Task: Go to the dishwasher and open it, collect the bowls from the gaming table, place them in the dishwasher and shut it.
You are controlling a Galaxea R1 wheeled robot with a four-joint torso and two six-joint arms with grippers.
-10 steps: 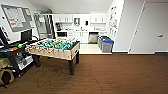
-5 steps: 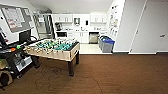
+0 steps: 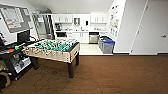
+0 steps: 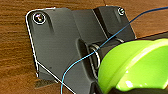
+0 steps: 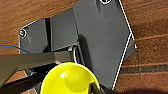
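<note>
Head view: the kitchen and dishwasher (image 3: 93, 38) sit slightly nearer than a second ago; a green bowl (image 4: 140, 67) rides at the left wrist, a yellow one at the right, grip state indiscernible.

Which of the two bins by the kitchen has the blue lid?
The nearer bin, the one closer to the wood floor, has the blue lid. The bin behind it, toward the dishwasher, has a green top.

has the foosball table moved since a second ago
No. The foosball table keeps its place against the desk and the floor's edge; it only shows slightly larger, since the camera has rolled nearer.
</note>
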